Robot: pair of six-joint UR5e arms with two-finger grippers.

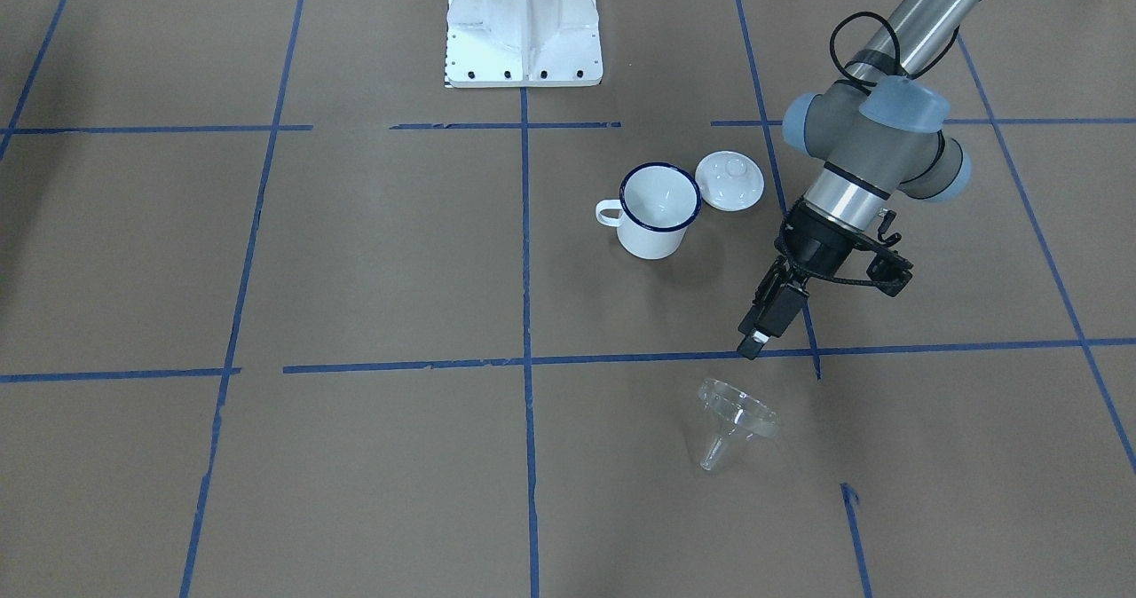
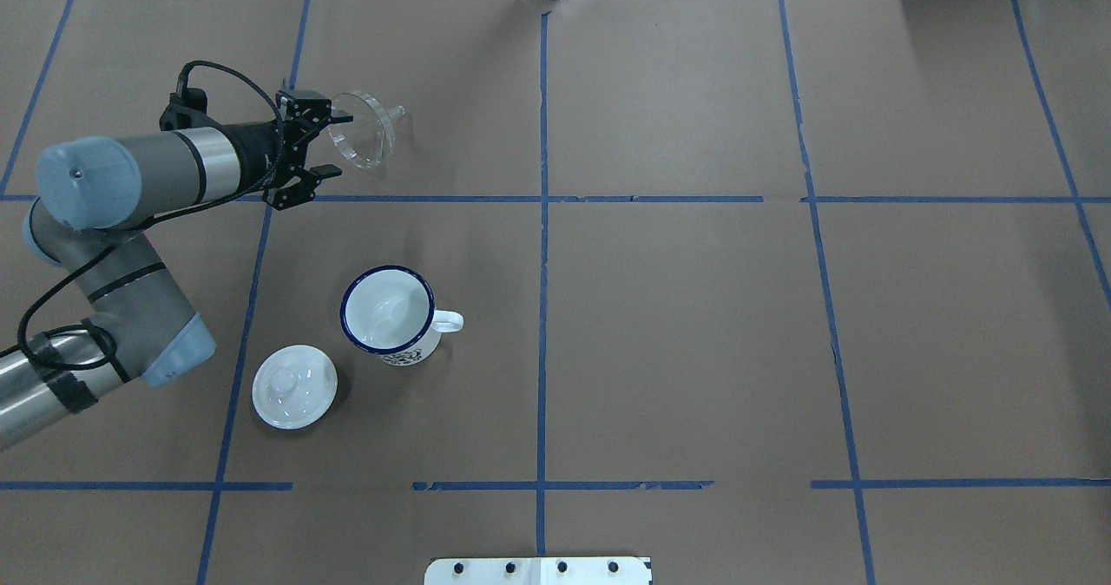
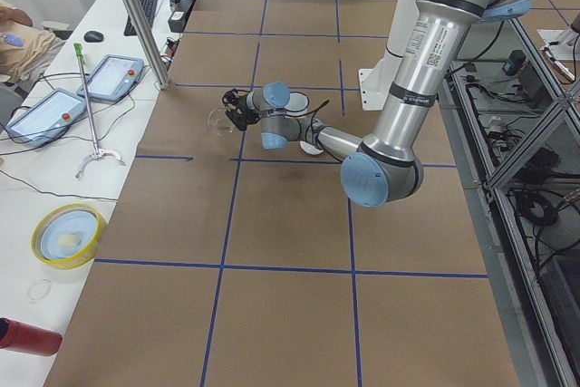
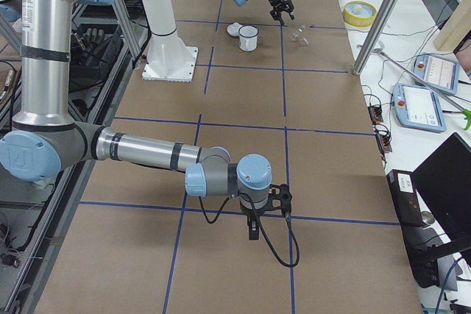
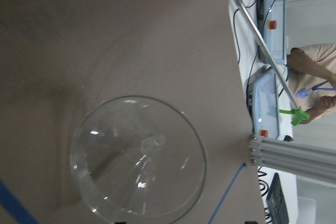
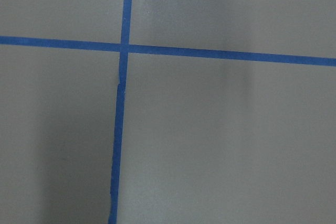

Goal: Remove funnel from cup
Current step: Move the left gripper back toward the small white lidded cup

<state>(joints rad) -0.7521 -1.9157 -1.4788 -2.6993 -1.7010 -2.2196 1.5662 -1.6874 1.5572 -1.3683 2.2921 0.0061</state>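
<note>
The clear funnel point(image 1: 737, 420) lies on its side on the brown paper, spout pointing away from the robot, well apart from the cup point(image 1: 657, 212). The cup is a white enamel mug with a dark blue rim; it stands upright and empty point(image 2: 386, 312). My left gripper point(image 2: 330, 144) is open and empty, just behind the funnel point(image 2: 364, 129), its mouth facing the jaws. The left wrist view shows the funnel's round mouth point(image 5: 137, 158) close up. My right gripper point(image 4: 254, 226) shows only in the exterior right view, low over the paper far from the cup; I cannot tell whether it is open or shut.
A white domed lid with a knob point(image 2: 294, 386) lies beside the cup on the robot's left. The robot's white base point(image 1: 524, 21) stands at the table's near edge. Blue tape lines cross the paper. A side bench holds tablets and a yellow bowl point(image 3: 66, 233).
</note>
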